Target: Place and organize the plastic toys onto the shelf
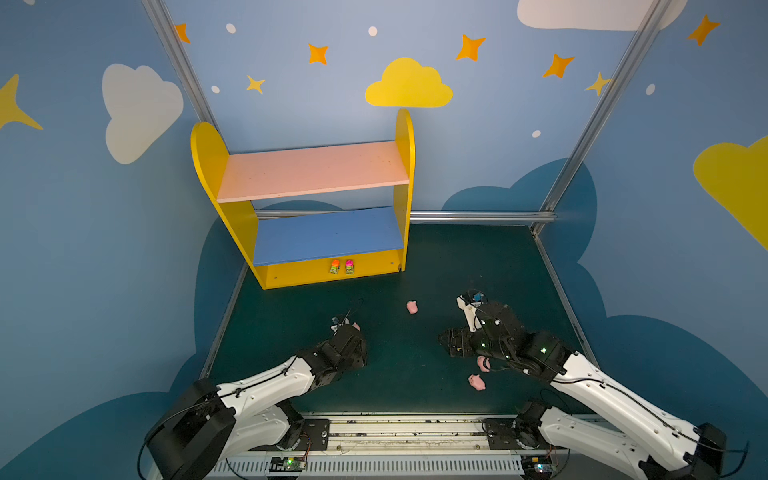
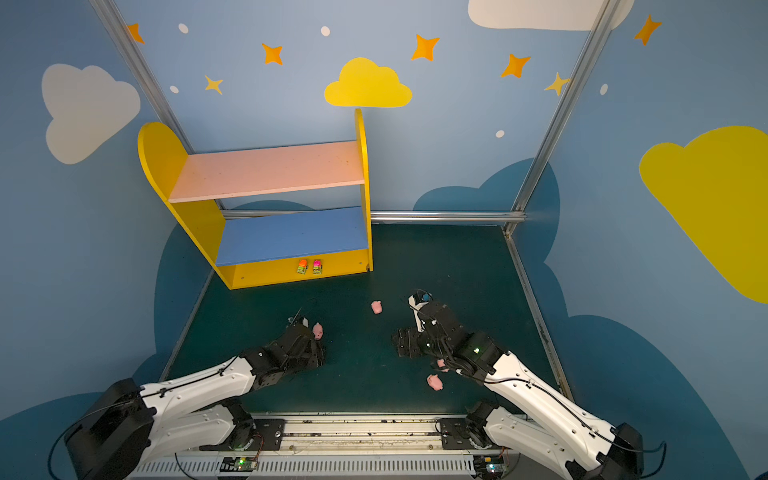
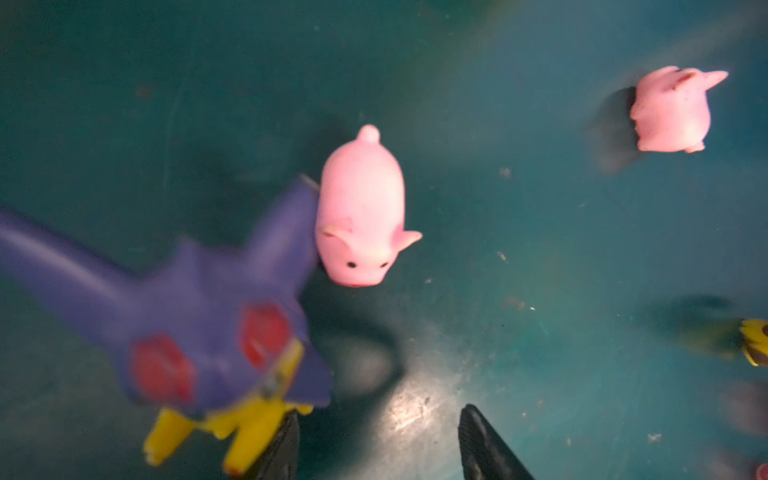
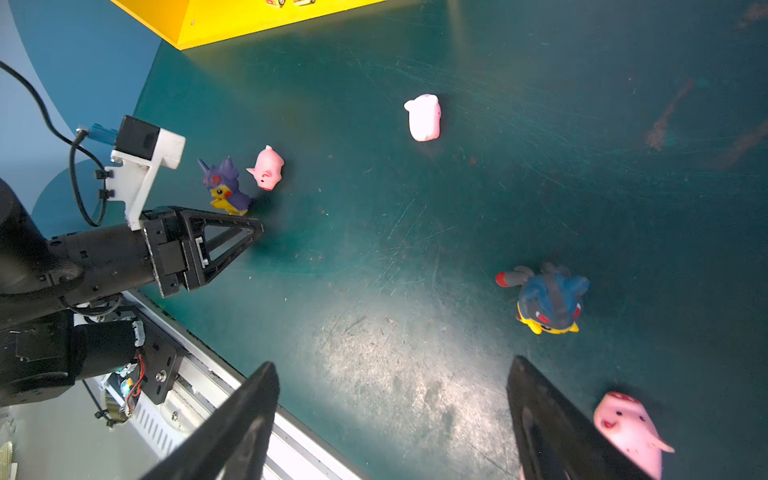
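Purple-hooded figurine (image 3: 208, 316) stands just beside the left gripper (image 3: 378, 413), ears toward a pig (image 3: 361, 212) whose snout faces the half-open, empty jaws; right gripper (image 4: 392, 363) gapes empty.

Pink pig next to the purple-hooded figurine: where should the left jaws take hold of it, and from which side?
Grip the pink pig across its flanks at mid-body, coming straight down from above. It stands upright and is longer from tail to snout than across. The purple-hooded figurine's ear crowds one flank, so that jaw probably has little room.
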Tool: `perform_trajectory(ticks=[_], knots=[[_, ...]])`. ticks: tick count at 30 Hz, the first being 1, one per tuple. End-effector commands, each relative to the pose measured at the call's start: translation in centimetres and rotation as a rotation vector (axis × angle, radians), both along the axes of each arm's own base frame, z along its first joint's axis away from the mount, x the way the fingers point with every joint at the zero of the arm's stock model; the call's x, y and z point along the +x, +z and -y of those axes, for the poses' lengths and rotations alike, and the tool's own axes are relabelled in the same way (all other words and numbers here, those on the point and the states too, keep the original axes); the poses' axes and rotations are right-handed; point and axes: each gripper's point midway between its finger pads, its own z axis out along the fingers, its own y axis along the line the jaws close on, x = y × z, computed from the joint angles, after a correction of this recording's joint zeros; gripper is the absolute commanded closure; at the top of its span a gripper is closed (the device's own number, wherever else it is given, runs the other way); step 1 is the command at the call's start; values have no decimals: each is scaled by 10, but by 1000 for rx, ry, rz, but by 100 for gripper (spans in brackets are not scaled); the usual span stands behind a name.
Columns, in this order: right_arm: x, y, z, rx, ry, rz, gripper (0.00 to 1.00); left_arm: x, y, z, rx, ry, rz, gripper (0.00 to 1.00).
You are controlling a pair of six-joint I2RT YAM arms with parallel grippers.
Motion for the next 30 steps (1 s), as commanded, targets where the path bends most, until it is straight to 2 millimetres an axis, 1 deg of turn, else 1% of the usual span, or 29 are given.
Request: perform_trajectory(ticks=[1,6,8,9,10,14,16,17,19,22,24,26,30], knots=[[-2,-3,7,-16,-15,-3,15,2,3,3,12,2,10,38],[-2,1,8,-14,-16,3,15,-7,4,-3,29,10,1,39],[-3,2,8,-13,-16,4,15,-12,14,-11,43,26,4,38],[-3,3,8,-14,-14,4,15,-13,21,-17,53,43,12,38],[-3,5,8,-13,-13,7,15,-11,34,-25,64,81,37,37],[-1,10,6,-8,-5,21,15,-3,82,-68,117,229,152,32],[2,13,2,-10,6,28,15,3,97,-89,112,305,148,32],[3,13,0,-10,14,29,15,6,102,-93,104,323,139,32],[6,13,-6,-12,29,28,15,15,101,-96,88,342,98,32],[11,13,-16,-19,64,26,15,28,99,-87,88,340,46,31],[14,15,-25,-28,100,24,15,33,92,-82,93,346,10,31],[18,17,-34,-37,142,29,15,36,87,-81,104,357,-16,31],[34,16,-50,-107,183,16,15,30,77,-90,126,386,-35,31]])
